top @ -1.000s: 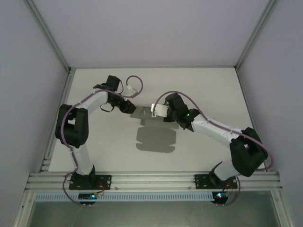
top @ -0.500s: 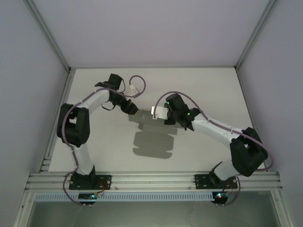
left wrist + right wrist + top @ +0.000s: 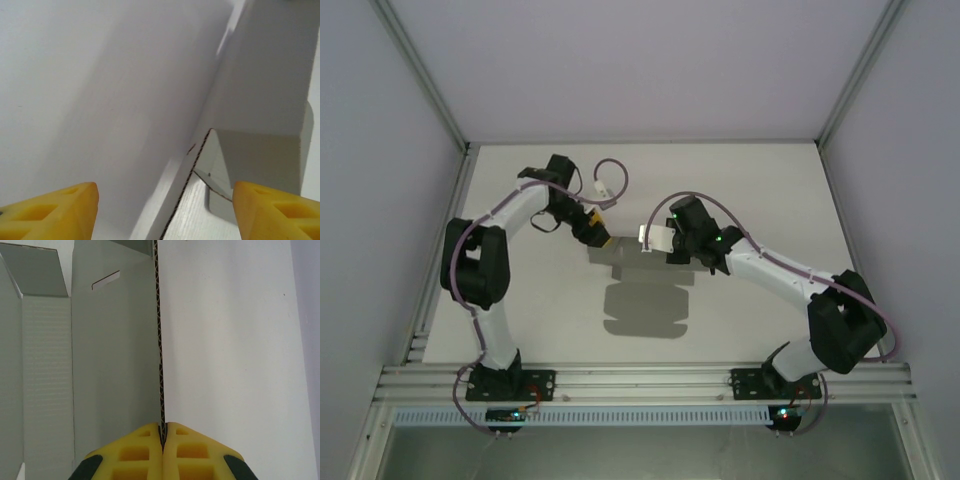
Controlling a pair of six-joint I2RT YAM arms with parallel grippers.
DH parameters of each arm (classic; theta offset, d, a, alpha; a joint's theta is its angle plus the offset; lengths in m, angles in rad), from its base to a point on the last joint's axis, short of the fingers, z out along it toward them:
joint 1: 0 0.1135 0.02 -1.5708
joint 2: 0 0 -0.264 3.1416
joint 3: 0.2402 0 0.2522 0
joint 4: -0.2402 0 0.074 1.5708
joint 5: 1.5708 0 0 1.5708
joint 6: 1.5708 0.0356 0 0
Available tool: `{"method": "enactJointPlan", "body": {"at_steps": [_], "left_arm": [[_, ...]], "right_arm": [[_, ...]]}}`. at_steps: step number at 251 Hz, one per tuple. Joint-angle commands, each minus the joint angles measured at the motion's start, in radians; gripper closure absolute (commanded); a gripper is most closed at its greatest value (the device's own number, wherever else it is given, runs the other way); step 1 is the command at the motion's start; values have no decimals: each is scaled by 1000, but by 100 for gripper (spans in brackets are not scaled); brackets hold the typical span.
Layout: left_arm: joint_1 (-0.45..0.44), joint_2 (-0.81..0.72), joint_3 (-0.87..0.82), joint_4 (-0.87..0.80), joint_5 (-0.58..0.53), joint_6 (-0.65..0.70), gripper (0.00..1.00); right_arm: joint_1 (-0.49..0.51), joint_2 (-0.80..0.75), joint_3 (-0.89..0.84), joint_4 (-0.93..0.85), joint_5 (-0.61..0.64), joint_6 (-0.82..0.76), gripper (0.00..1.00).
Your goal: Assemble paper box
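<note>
Top external view: the paper box (image 3: 620,246), a partly folded grey card sheet, hangs above the table (image 3: 770,200) at the centre of the frame, standing on its edge; its long axis runs from left to right between the two grippers.

The right gripper (image 3: 161,434) is fully closed on the card's edge, which in the right wrist view runs straight up the frame; the left gripper (image 3: 165,196) stands wide apart and grips nothing, with a card corner just ahead.

I judge the step to be a regrip for folding; the left one should approach slowly and take one flap near its crease, while the right one holds firm.

Left fingers (image 3: 50,212) spread wide, right fingers (image 3: 142,452) pinched together
</note>
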Motion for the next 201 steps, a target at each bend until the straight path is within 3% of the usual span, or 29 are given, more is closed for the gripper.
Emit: {"method": "enactJointPlan", "body": {"at_steps": [1,25,59,91,113,201], "left_arm": [[-4,18,-4,-55,43,39,30],[-7,28,-4,-43,1,-2,37],[-14,33,-7,-7,-73,-80,66],[-26,14,-19,55,-189,-161,81],[-34,9,-21,129,-267,-261,100],[-111,4,56,289,-439,-820,100]], "right_arm": [[0,5,24,21,19,8,100],[0,-1,15,36,21,10,100],[0,-3,3,67,43,11,100],[0,-3,-6,96,93,14,100],[6,-5,-21,154,148,29,100],[95,117,-61,396,458,62,100]]}}
